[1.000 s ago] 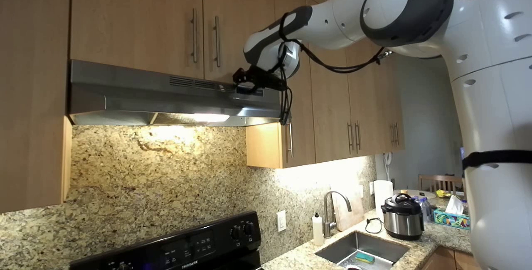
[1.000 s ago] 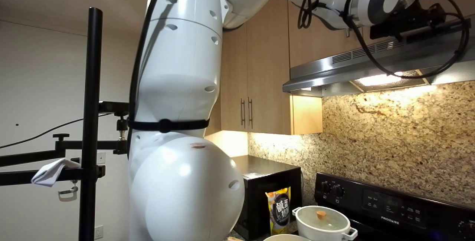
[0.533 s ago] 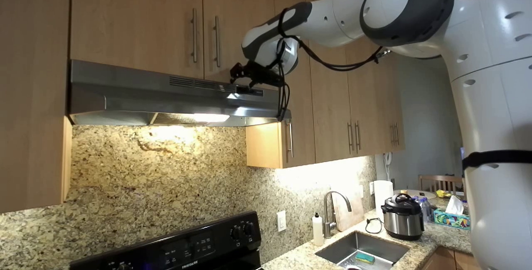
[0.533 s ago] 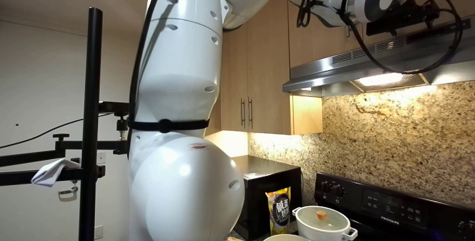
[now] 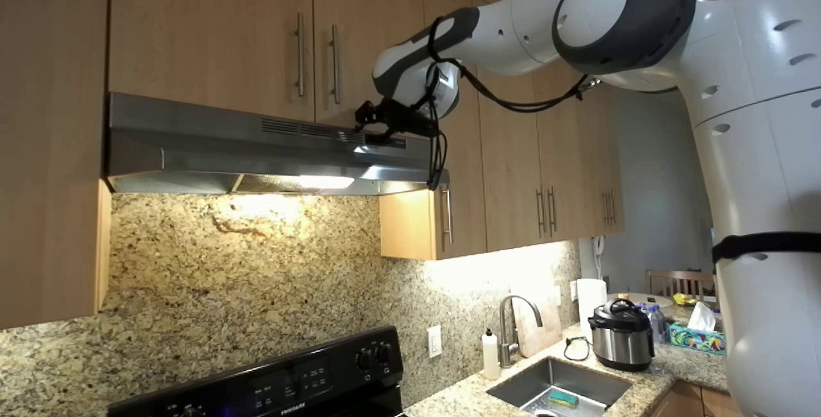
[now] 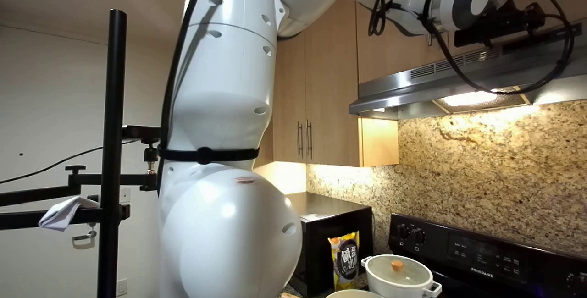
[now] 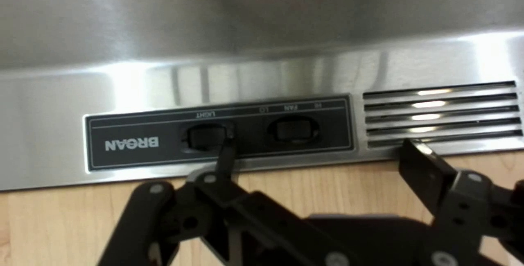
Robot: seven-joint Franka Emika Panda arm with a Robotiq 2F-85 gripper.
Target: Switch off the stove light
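Note:
The range hood's black control panel point(image 7: 249, 151) shows upside down in the wrist view. Its light switch point(image 7: 206, 137) is a dark rocker in an oval recess under the LIGHT label, beside the fan switch point(image 7: 293, 130). My gripper point(image 7: 321, 143) is open and empty. One fingertip is at the edge of the light switch's recess; contact cannot be told. The other fingertip is by the vent slots. In both exterior views the gripper point(image 5: 369, 131) point(image 6: 509, 27) is at the hood's upper front. The stove light point(image 5: 326, 182) point(image 6: 470, 98) is lit under the hood.
The steel hood point(image 5: 256, 154) is below wooden cabinets point(image 5: 211, 32) with bar handles. A black stove point(image 5: 276, 378) is under it, with a white lidded pot point(image 6: 399, 279) on it. Cables point(image 6: 458, 66) hang in a loop from the wrist before the hood.
In an exterior view my gripper has shifted slightly up and left along the hood since a second ago, then dropped a little in the last half second. The light stays lit.

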